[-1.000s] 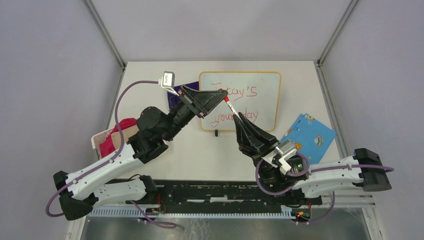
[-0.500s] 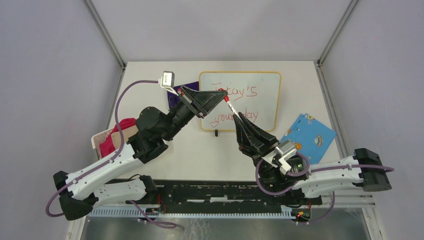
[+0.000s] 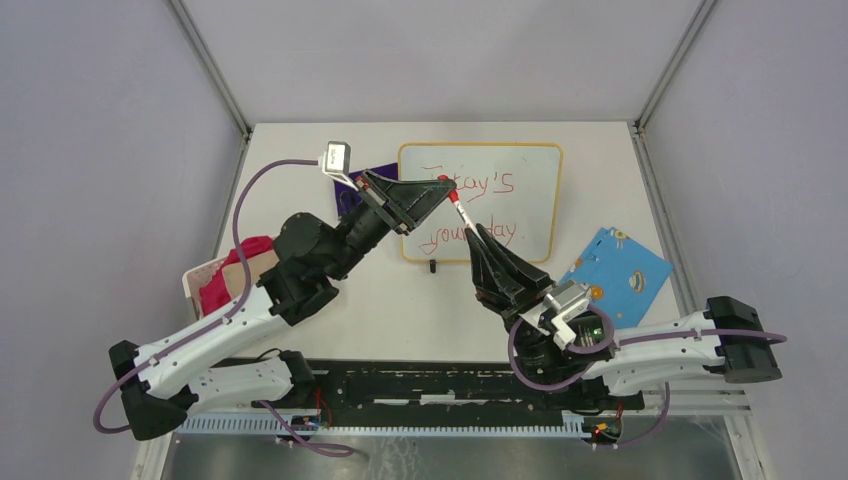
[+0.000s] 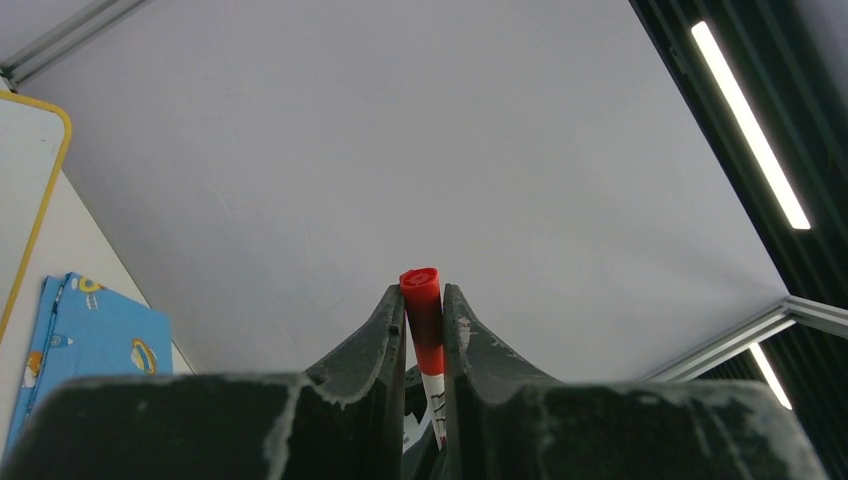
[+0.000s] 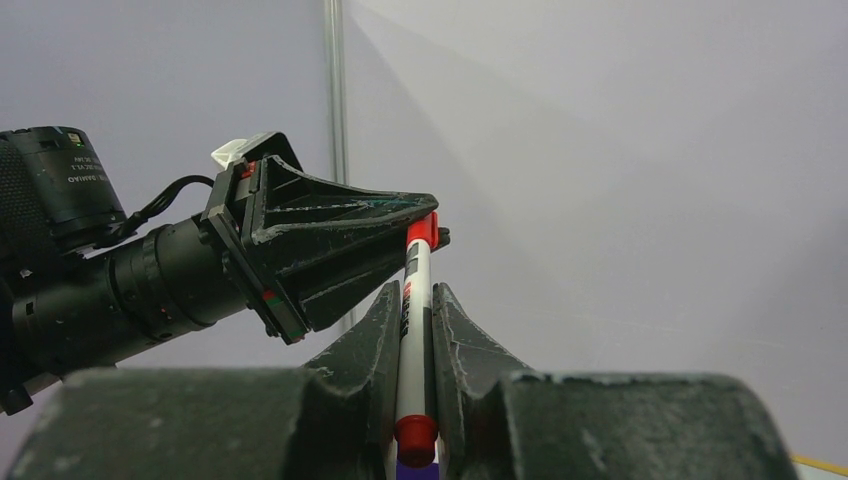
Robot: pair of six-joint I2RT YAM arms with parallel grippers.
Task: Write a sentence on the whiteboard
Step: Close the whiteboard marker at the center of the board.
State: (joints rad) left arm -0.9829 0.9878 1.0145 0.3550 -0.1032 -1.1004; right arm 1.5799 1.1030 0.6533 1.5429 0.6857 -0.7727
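The whiteboard [image 3: 530, 165] lies flat at the back middle of the table, with its yellow-tan frame. The sentence [image 3: 492, 185] is on it in red, in two lines, partly hidden by the grippers. A white marker [image 3: 461, 212] with a red cap [image 4: 424, 310] is held in the air above the board by both grippers. My left gripper [image 3: 441, 182] is shut on the red cap. My right gripper [image 3: 473, 231] is shut on the marker's white barrel [image 5: 412, 320]. The left gripper's fingers show in the right wrist view [image 5: 340, 235].
A blue patterned card [image 3: 615, 273] lies right of the board. A tray with red cloth [image 3: 225, 275] sits at the left edge. A dark purple cloth [image 3: 352, 190] lies under the left arm. The board's black foot [image 3: 433, 266] sticks out at its near edge.
Hardly anything has moved. The right arm's wrist has shifted very slightly; the left gripper has just closed on the cap, and the right gripper still holds the marker in the same place.
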